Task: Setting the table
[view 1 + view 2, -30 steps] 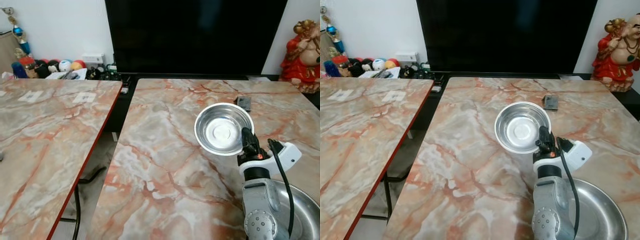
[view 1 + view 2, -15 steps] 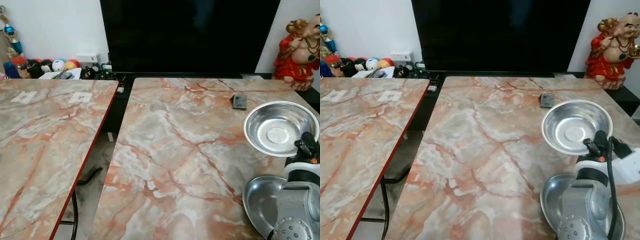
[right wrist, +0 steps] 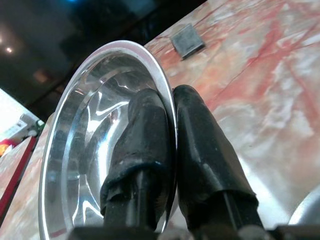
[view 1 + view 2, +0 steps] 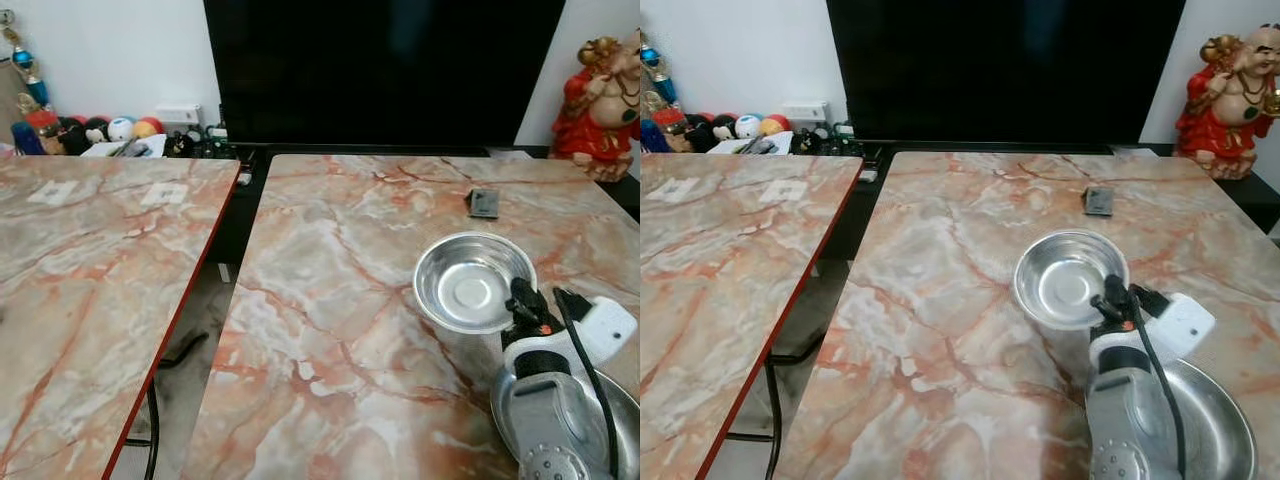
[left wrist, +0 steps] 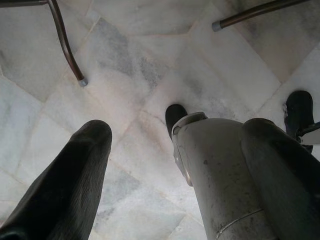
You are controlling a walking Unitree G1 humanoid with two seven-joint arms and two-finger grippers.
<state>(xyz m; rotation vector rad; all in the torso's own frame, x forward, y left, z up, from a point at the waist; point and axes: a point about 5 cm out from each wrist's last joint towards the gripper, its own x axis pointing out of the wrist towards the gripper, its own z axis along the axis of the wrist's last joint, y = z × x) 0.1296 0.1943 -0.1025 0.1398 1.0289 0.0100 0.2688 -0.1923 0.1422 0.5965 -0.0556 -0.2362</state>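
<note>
From my head I see my right gripper [image 4: 520, 298] holding the steel bowl [image 4: 470, 283] by its near rim, above the marble table [image 4: 340, 300], beside a plate [image 4: 1215, 420]. My right wrist shows fingers [image 3: 145, 145] pinching that rim, one inside, one outside, for carrying. My left gripper [image 5: 165, 150] hangs spread over the floor.

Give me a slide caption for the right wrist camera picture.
Right gripper pinches the steel bowl by its rim above the marble table.
</note>
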